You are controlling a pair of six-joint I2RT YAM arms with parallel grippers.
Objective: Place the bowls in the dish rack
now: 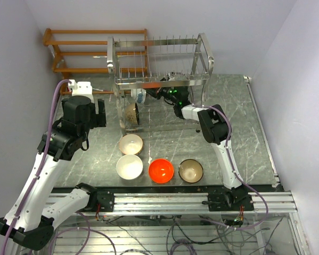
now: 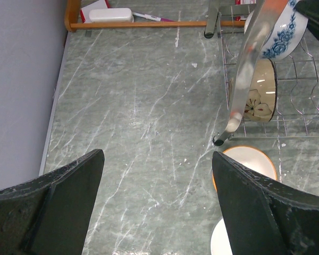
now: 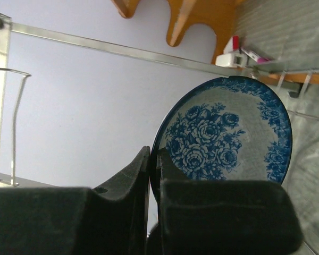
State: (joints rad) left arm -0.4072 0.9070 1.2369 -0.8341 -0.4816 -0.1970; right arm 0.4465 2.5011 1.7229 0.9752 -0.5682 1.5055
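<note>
My right pincer [image 3: 154,159] is clamped on the rim of the blue-and-white bowl [image 3: 223,133], holding it on edge in the dish rack [image 1: 159,58], lower tier, near another bowl [image 1: 132,113] standing there. My left pincer [image 2: 158,159] is wide open and empty over the table [image 2: 149,106]. Cream-tan bowl [image 1: 131,143], white bowl [image 1: 129,166], red-orange bowl [image 1: 161,170] and olive-brown bowl [image 1: 191,170] sit on the table.

Table [image 2: 138,106] left of dish rack [image 1: 149,81] open; 4 bowls [image 1: 161,170] block front.

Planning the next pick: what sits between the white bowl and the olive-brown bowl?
The red-orange bowl, between the white bowl and the olive-brown bowl, shown in the top view.
</note>
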